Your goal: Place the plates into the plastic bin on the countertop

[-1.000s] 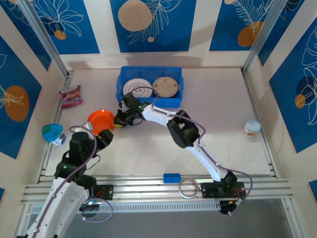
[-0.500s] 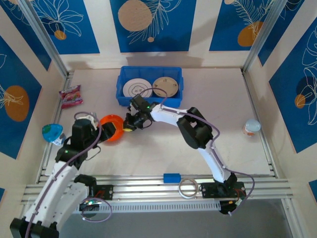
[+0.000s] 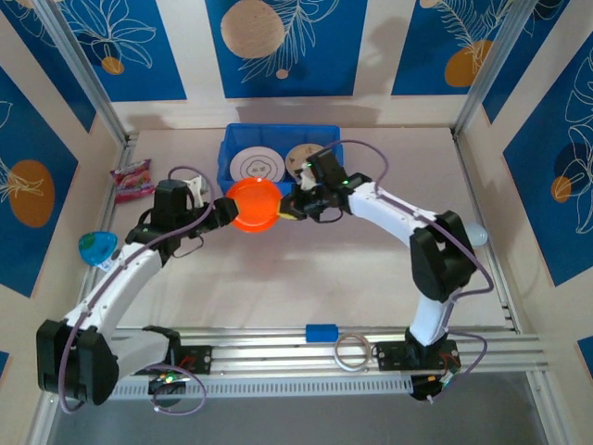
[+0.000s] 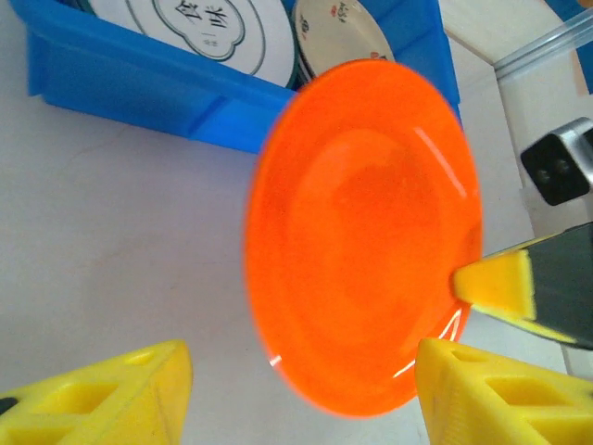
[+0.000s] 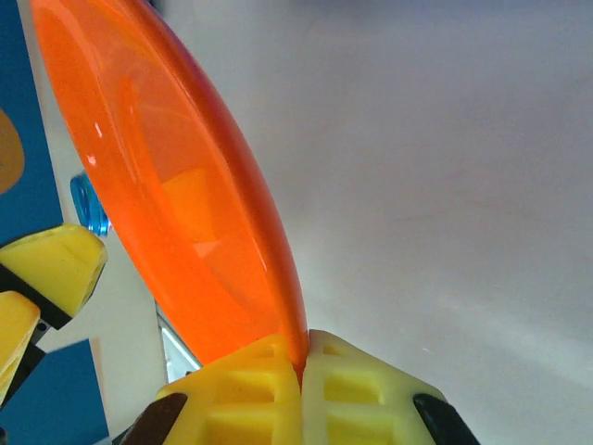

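1. An orange plate is held up on edge above the countertop, just in front of the blue plastic bin and close to its near wall.
2. The right gripper is pinched tight on the plate's rim. The right wrist view shows both of its yellow fingers pressed together on the edge of the orange plate.
3. The left gripper sits on the opposite side of the plate with its jaws spread wide. In the left wrist view its 2 yellow fingers stand well apart, with the orange plate tilted in front of them. I cannot tell whether either finger touches the plate.
4. Inside the bin lie 2 plates side by side: a white plate with a line drawing on the left and a cream plate on the right, partly covered by the right arm.
5. A pink snack packet lies left of the bin, near the left wall.
6. A small blue block and a tape ring rest at the near edge, by the metal rail.
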Controlling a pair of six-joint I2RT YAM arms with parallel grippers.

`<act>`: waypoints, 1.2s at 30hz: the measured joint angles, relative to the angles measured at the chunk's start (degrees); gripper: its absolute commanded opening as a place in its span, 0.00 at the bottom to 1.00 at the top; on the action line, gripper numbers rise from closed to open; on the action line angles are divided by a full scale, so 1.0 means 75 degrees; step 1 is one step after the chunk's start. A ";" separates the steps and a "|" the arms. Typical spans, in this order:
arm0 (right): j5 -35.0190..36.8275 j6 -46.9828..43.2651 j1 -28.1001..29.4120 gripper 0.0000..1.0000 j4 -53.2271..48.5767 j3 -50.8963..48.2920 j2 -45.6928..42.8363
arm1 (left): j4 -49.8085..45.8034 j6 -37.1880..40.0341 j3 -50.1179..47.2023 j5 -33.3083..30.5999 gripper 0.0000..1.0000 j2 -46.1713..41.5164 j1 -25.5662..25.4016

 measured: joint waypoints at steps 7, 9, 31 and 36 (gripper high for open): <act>-0.0026 -0.0338 -0.0857 0.00 -0.0490 -0.0321 -0.0679 | 0.0659 -0.0038 0.0201 0.0108 0.65 0.0702 -0.0428; -0.0073 -0.0399 -0.0956 0.00 -0.0539 -0.0321 -0.0766 | 0.0892 -0.0111 0.0201 0.0111 0.64 0.0918 -0.0629; -0.0452 -0.0702 -0.0915 0.00 -0.0804 -0.0321 -0.0796 | 0.1693 -0.0472 0.0941 -0.0087 0.14 0.2200 -0.1014; -0.0361 -0.0740 -0.0988 0.00 -0.0991 -0.0318 -0.0796 | 0.1795 -0.0533 0.1183 -0.0023 0.00 0.2585 -0.1110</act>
